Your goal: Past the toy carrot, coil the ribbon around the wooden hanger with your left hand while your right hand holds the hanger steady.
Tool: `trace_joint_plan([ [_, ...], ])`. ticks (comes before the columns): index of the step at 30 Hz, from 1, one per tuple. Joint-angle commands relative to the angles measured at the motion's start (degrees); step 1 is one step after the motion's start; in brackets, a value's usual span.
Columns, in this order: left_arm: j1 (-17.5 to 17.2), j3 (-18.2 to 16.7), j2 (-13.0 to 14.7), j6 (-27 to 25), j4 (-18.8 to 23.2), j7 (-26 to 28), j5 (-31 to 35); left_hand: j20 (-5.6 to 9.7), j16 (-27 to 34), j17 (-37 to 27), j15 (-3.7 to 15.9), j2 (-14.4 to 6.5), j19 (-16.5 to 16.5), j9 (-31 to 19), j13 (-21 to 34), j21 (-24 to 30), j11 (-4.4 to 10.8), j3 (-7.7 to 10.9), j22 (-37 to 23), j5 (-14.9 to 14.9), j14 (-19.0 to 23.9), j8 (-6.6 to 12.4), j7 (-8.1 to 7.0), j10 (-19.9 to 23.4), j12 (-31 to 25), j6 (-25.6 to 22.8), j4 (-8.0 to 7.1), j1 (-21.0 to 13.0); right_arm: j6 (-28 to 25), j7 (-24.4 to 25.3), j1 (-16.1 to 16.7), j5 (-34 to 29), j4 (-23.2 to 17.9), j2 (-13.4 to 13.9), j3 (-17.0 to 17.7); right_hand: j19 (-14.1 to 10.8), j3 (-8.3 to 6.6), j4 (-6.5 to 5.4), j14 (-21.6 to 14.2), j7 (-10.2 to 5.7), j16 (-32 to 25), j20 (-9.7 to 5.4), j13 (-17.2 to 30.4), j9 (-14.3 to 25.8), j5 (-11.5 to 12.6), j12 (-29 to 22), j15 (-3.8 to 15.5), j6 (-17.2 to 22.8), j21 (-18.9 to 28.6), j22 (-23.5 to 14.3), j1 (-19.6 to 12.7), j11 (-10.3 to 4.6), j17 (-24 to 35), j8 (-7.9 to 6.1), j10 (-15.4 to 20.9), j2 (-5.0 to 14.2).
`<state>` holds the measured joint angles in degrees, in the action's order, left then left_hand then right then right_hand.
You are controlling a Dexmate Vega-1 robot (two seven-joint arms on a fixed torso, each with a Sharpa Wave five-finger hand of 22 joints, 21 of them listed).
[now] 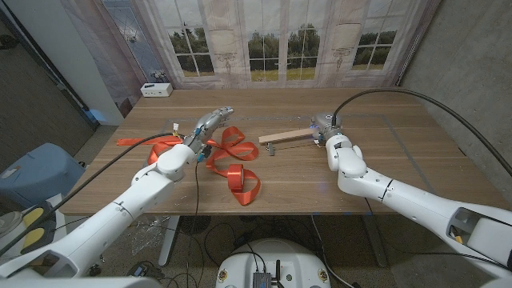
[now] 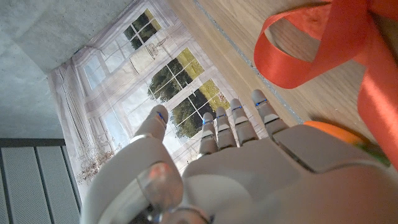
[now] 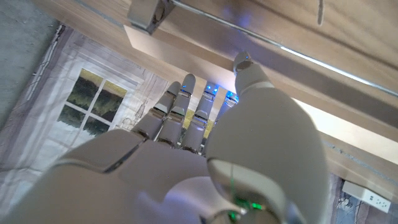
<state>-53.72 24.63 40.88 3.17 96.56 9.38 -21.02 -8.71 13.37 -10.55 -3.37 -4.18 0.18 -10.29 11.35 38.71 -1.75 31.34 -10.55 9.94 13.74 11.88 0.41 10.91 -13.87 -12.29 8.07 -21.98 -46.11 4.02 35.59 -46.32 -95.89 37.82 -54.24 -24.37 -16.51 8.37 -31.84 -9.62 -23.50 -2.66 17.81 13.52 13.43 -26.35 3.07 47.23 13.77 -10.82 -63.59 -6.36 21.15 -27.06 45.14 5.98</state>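
An orange ribbon (image 1: 234,164) lies in loose loops at the middle of the table. My left hand (image 1: 210,122) hovers over its far left loops with straight, spread fingers and holds nothing. Seen from the left wrist, a ribbon loop (image 2: 323,43) curls past the hand (image 2: 236,162), and the toy carrot (image 2: 329,129) shows orange beside it. The wooden hanger (image 1: 284,137) lies right of the ribbon, its metal clip bar on the side toward me. My right hand (image 1: 326,128) is at the hanger's right end. The right wrist view shows that hand's thumb and fingers (image 3: 180,118) gripping the wooden bar (image 3: 205,56) between them.
A white box (image 1: 156,90) sits at the table's back left corner. A blue chair (image 1: 32,176) stands off the table's left side. An orange strip (image 1: 132,142) runs left from my left forearm. Bare wood lies to the right of my right arm.
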Motion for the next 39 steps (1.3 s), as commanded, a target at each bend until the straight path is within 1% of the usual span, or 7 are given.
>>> trace_joint_plan([
  [1,-1.91,0.53,5.59,-6.02,8.46,2.20,7.40,-0.95,0.12,-0.31,0.12,-0.05,-0.02,-0.15,0.22,-0.31,0.25,-0.18,-0.12,0.09,0.07,0.29,-0.01,0.81,-0.56,-0.90,0.25,-0.60,-3.67,9.87,6.77,0.93,-5.43,0.01,5.26,-0.28,0.04,-0.53,-0.06,7.46,0.13,-2.53,0.21,1.48,0.22,-0.03,9.92,11.14,0.27,-0.13,0.11,-0.48,0.12,-0.43,0.99,0.83],
  [10,-3.19,0.83,8.24,-11.35,14.22,3.67,12.55,-0.99,0.21,-0.36,0.63,0.40,0.20,-0.19,0.33,-0.52,0.67,-0.53,-0.16,0.11,0.71,0.41,-0.46,1.96,-0.84,-2.18,0.82,-1.16,-4.37,16.27,10.54,1.93,-7.55,-0.14,7.60,-0.63,0.45,-0.67,-0.17,7.46,0.10,-2.57,0.40,1.87,0.31,-0.05,10.00,11.13,0.47,-0.20,0.00,-0.30,0.32,-0.67,1.19,1.04],
  [21,-4.31,2.56,10.76,-23.32,24.32,5.98,21.05,-0.97,0.69,-0.46,1.63,1.70,0.96,-0.22,0.45,-0.59,0.66,-1.35,-0.19,0.00,2.37,0.26,-0.79,3.11,-1.07,-2.94,1.20,-1.32,-4.09,21.95,14.28,4.30,-9.56,0.85,11.07,-0.99,0.94,-0.76,-0.14,7.54,0.24,-2.58,0.64,2.32,0.39,-0.01,9.99,11.09,0.69,-0.28,-0.15,-0.35,0.46,-0.94,1.29,1.14],
  [24,-4.52,2.72,11.03,-25.28,25.79,5.82,22.06,-0.94,0.71,-0.46,1.92,1.94,1.11,-0.22,0.47,-0.62,0.79,-1.44,-0.19,0.01,2.55,0.24,-0.96,3.28,-1.10,-3.10,1.34,-1.51,-4.00,22.68,14.65,4.72,-9.77,1.06,11.45,-1.13,1.02,-0.78,-0.17,7.55,0.26,-2.70,0.69,2.41,0.41,-0.02,9.99,11.08,0.77,-0.29,-0.20,-0.32,0.49,-1.00,1.34,1.19],
  [26,-4.71,3.38,11.60,-28.82,28.35,5.86,23.92,-0.97,0.69,-0.47,1.95,2.07,1.12,-0.23,0.49,-0.66,0.78,-1.49,-0.19,0.01,2.54,0.20,-0.88,3.31,-1.08,-3.09,1.40,-1.62,-3.84,23.97,15.30,5.25,-9.94,1.03,12.23,-1.17,1.08,-0.78,-0.16,7.53,0.29,-2.71,0.72,2.46,0.42,0.00,10.01,11.11,0.79,-0.30,-0.24,-0.32,0.51,-1.05,1.33,1.19],
  [34,-5.67,6.56,11.28,-39.14,34.99,7.57,30.65,-1.36,0.98,-0.54,2.88,3.01,2.00,-0.26,0.58,-0.64,1.01,-1.96,-0.19,-0.04,3.63,0.00,-1.17,3.63,-1.03,-3.25,1.62,-2.17,-1.81,26.76,16.80,6.76,-10.66,2.32,14.01,-1.34,1.39,-0.80,-0.29,7.56,0.30,-2.75,0.87,2.66,0.46,0.05,10.03,11.12,0.92,-0.35,-0.38,-0.32,0.63,-1.18,1.34,1.26],
  [39,-6.34,9.40,9.58,-47.79,39.30,9.11,34.97,-1.83,1.04,-0.56,3.42,3.55,2.97,-0.28,0.63,-0.46,1.45,-2.18,-0.19,-0.06,4.01,-0.10,-1.39,3.78,-0.99,-3.30,1.78,-2.67,0.42,28.88,17.83,7.98,-10.77,3.09,15.52,-1.51,1.59,-0.81,-0.32,7.65,0.41,-2.79,0.99,2.60,0.49,0.07,10.01,11.15,1.04,-0.38,-0.49,-0.33,0.67,-1.16,1.38,1.30],
])
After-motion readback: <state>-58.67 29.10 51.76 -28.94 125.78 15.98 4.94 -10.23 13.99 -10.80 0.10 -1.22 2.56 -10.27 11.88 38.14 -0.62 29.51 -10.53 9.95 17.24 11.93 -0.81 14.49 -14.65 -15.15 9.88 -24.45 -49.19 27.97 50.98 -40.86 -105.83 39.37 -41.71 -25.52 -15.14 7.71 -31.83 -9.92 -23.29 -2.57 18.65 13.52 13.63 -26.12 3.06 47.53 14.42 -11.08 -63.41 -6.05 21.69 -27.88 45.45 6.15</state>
